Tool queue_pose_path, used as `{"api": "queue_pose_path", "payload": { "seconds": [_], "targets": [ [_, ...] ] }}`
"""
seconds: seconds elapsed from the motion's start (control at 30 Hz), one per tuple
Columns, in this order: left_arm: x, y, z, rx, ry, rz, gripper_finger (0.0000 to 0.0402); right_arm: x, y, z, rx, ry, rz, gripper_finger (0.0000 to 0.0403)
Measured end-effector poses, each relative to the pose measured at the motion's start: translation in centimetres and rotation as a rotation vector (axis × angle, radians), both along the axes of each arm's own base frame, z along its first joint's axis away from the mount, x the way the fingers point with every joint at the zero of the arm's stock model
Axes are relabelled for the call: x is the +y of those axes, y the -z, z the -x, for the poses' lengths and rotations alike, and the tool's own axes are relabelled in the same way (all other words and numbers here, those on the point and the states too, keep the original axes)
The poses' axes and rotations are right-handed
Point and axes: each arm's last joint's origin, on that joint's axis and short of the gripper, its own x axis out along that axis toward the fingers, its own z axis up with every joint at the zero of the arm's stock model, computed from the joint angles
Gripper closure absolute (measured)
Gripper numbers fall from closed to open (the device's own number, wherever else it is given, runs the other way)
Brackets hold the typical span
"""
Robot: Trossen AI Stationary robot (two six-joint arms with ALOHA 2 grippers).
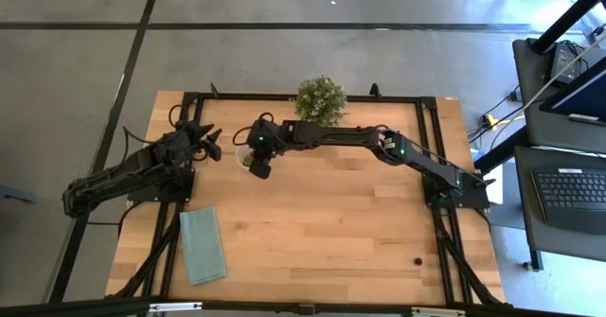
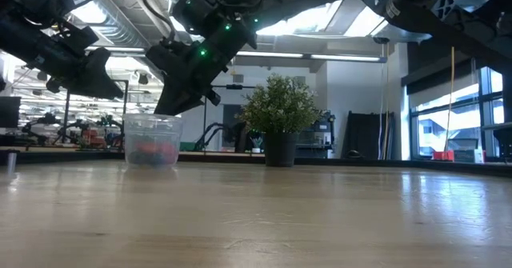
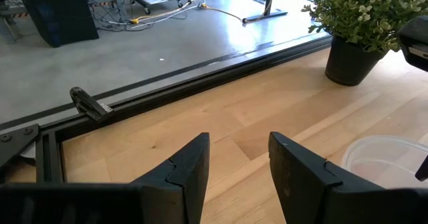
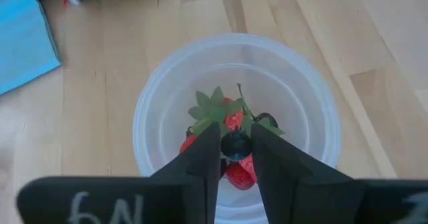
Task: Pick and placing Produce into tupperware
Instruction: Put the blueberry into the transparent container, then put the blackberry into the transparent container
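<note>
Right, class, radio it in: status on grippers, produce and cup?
Right gripper above tupperware, pinching dark berry. Left gripper open, empty, beside cup. Strawberries inside. Nothing blocking.

Right arm stretched across to table's left-centre, right gripper pointing down, fingers narrowly apart pinching a dark berry. Left arm idle at left edge, left gripper parted, empty.

- From above, my right gripper covers most of the cup; the produce inside is too small to tell there.
- In my right wrist view, my fingers hide part of the produce; the dark berry between them is half hidden.
- My left wrist view cuts off the cup and plant at the edge.
- Level with the worktop, the cup's contents blur into red.
</note>
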Motion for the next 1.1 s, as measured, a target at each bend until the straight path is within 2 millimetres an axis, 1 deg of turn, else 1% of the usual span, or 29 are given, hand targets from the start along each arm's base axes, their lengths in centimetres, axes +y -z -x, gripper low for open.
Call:
{"api": "queue_pose_path", "payload": {
  "seconds": [0.17, 0.27, 0.57, 0.77, 0.83, 0.9, 0.97, 1.03, 1.1],
  "targets": [
    [0.0, 0.0, 0.0, 0.000, 0.000, 0.000, 0.0257, 0.0, 0.0, 0.0, 0.000, -0.002, 0.002, 0.0317],
    [0.0, 0.0, 0.0, 0.000, 0.000, 0.000, 0.0257, 0.0, 0.0, 0.0, 0.000, -0.003, 0.002, 0.0310],
    [0.0, 0.0, 0.0, 0.000, 0.000, 0.000, 0.0257, 0.0, 0.0, 0.0, 0.000, -0.002, -0.001, 0.0247],
    [0.0, 0.0, 0.0, 0.000, 0.000, 0.000, 0.0257, 0.0, -0.3, 0.1, -0.006, 0.000, -0.005, 0.0226],
    [0.0, 0.0, 0.0, 0.000, 0.000, 0.000, 0.0257, 0.1, -1.3, 0.3, -0.027, 0.020, -0.022, 0.0224],
    [0.0, 0.0, 0.0, 0.001, 0.000, 0.000, 0.0257, 0.1, -3.4, 0.7, -0.074, 0.055, -0.054, 0.0224],
    [0.0, 0.0, 0.0, 0.000, 0.000, 0.000, 0.0257, 0.7, -5.4, 1.1, -0.117, 0.059, -0.064, 0.0224],
    [0.0, 0.0, 0.0, 0.001, 0.000, 0.000, 0.0257, 1.6, -7.0, 1.8, -0.117, 0.057, -0.047, 0.0224],
    [0.0, 0.0, 0.0, 0.002, 0.000, 0.001, 0.0257, 3.1, -8.2, 2.6, -0.087, 0.064, -0.017, 0.0224]
  ]
}}
